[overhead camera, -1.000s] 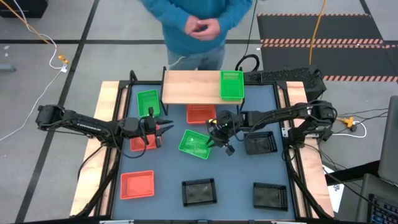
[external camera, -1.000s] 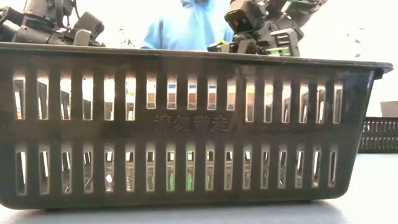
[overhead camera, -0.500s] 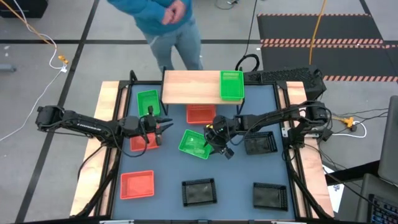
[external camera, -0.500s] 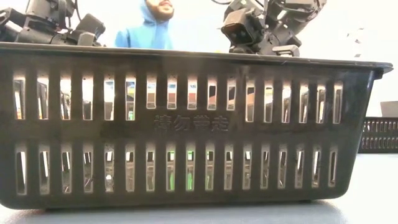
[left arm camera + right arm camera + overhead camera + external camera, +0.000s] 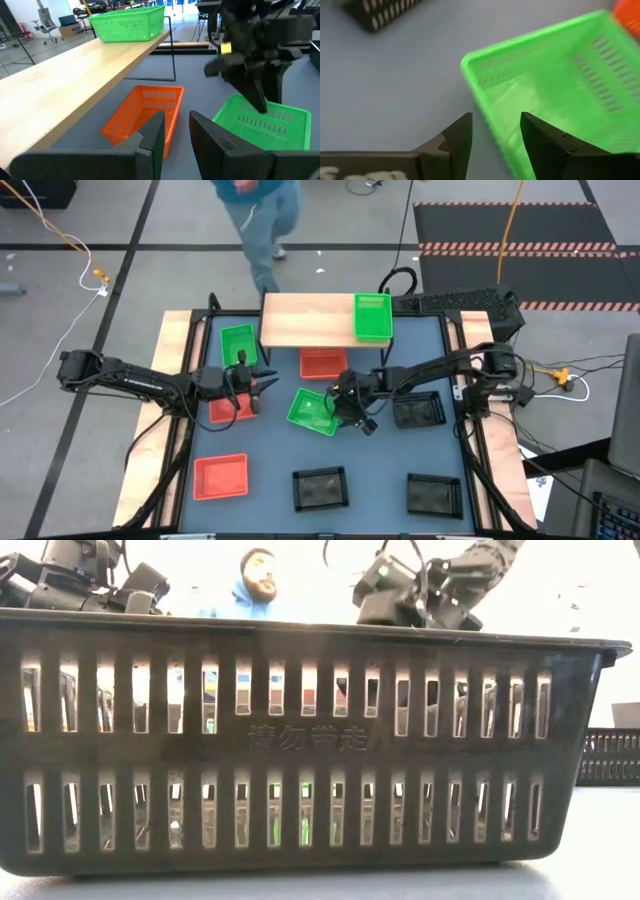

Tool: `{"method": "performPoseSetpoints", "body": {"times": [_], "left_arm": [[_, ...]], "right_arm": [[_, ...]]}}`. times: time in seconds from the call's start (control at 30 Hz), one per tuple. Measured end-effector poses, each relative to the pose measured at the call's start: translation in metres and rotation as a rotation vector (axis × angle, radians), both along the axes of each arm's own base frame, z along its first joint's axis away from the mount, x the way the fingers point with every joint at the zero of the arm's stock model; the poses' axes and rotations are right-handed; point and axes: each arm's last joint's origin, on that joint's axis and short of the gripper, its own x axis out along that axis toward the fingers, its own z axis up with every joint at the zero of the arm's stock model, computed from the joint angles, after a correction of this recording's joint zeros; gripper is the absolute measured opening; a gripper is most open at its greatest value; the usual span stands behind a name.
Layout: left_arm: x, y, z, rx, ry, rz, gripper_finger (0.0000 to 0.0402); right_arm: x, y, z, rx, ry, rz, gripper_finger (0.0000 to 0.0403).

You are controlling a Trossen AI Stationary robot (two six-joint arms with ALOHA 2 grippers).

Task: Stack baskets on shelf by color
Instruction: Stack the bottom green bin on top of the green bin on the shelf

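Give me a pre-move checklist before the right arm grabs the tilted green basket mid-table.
1. Right end effector open: ok, a clear gap shows between its fingers.
2. Right end effector lined up on the tilted green basket: ok, its fingers are either side of the near rim in the right wrist view, nothing gripped.
3. Room on the shelf: ok, only one green basket sits at its right end, a same-colour spot to stack on.
4. Left end effector out of the way: ok, it hangs over the red basket to the left.
5. Person clear of the table: ok, beyond the far edge.
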Motion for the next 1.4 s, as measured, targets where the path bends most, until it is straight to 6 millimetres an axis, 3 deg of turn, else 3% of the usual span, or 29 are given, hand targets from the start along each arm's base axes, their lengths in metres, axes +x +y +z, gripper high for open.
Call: {"method": "performPoseSetpoints", "body": {"times": [0.13, 0.27, 0.4, 0.53, 0.73, 0.87, 1.07, 1.2, 1.3, 1.4], "left_arm": [[0.000, 0.000, -0.001, -0.002, 0.005, -0.002, 0.0092], [0.000, 0.000, -0.002, -0.004, 0.015, -0.002, 0.0092], [0.000, 0.000, -0.002, -0.003, 0.017, -0.002, 0.0092], [0.000, 0.000, 0.000, 0.002, -0.001, 0.006, 0.0092], [0.005, 0.004, 0.036, 0.112, -0.146, 0.125, 0.0092], [0.012, 0.006, 0.065, 0.155, -0.117, 0.142, 0.0092], [0.020, 0.015, 0.099, 0.146, 0.000, 0.217, 0.0092], [0.020, 0.020, 0.108, 0.106, 0.019, 0.245, 0.0092], [0.019, 0.021, 0.108, 0.097, 0.030, 0.251, 0.0092], [0.019, 0.021, 0.106, 0.097, 0.051, 0.250, 0.0092]], "right_arm": [[0.002, 0.000, -0.010, -0.008, 0.023, 0.012, 0.0133], [0.001, 0.000, -0.014, -0.008, 0.041, 0.015, 0.0080], [-0.001, 0.000, -0.010, -0.010, 0.046, 0.022, 0.0011], [-0.007, 0.003, 0.004, 0.009, 0.048, 0.020, 0.0005], [-0.021, 0.011, 0.054, 0.187, -0.046, 0.012, 0.0002], [-0.036, 0.009, 0.092, 0.254, -0.122, -0.110, 0.0002], [-0.061, -0.003, 0.151, 0.079, -0.297, -0.446, 0.0001], [-0.072, -0.018, 0.190, -0.069, -0.343, -0.561, 0.0001], [-0.076, -0.035, 0.207, -0.142, -0.346, -0.608, 0.0001], [-0.082, -0.056, 0.210, -0.168, -0.335, -0.677, 0.0001]]}}
